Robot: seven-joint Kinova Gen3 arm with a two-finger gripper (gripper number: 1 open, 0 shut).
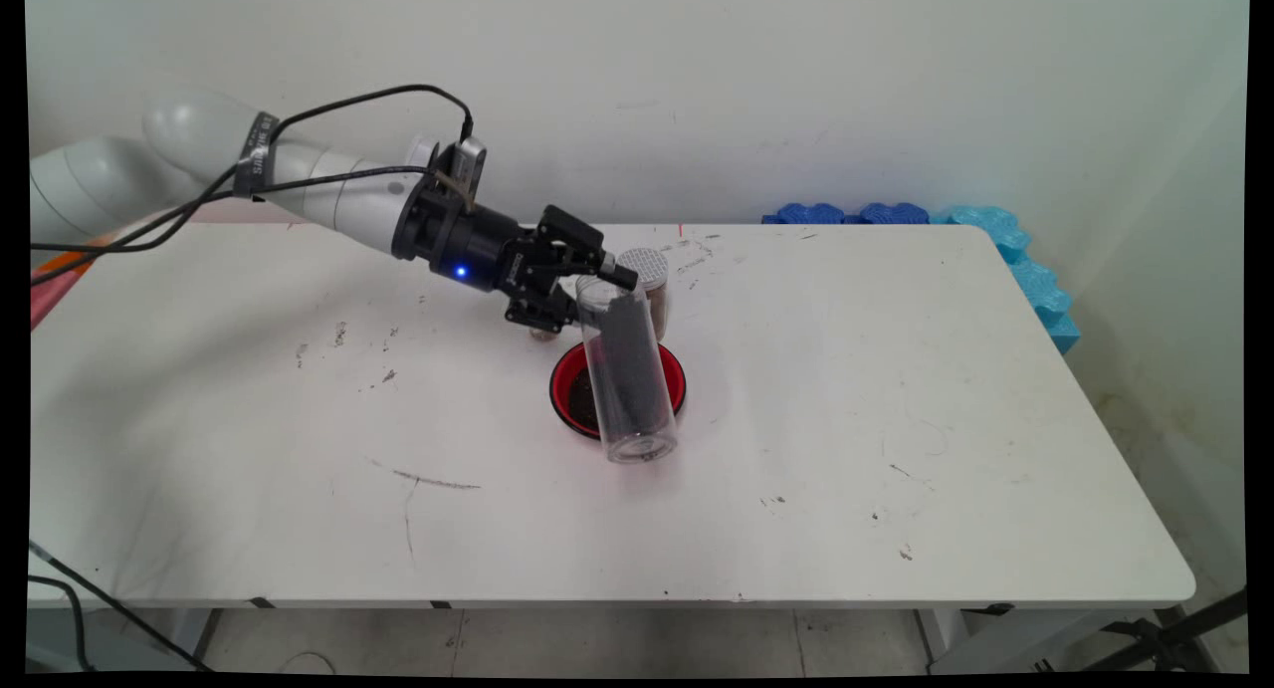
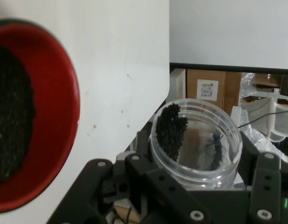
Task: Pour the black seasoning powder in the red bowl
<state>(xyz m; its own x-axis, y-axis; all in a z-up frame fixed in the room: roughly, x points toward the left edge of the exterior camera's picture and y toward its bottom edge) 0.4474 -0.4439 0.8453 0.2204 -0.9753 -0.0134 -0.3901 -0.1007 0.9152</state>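
Note:
My gripper (image 1: 597, 292) is shut on a clear plastic jar (image 1: 627, 379), gripping it near its upper end. The jar hangs tilted, its lower end toward the camera above the near rim of a red bowl (image 1: 560, 387). Dark granules streak the jar's inside and also fill the bowl. In the hand view the jar (image 2: 195, 140) shows as a round rim between the fingers of the gripper (image 2: 195, 191), with granules clinging to its left wall. The red bowl (image 2: 59, 116) lies at the left there. A second small jar with a white perforated lid (image 1: 645, 268) stands just behind the gripper.
The white table (image 1: 896, 419) has open room to the right and in front of the bowl. Blue foam pieces (image 1: 1005, 235) line its back right corner. In the hand view a cardboard box (image 2: 211, 88) shows beyond the table's edge.

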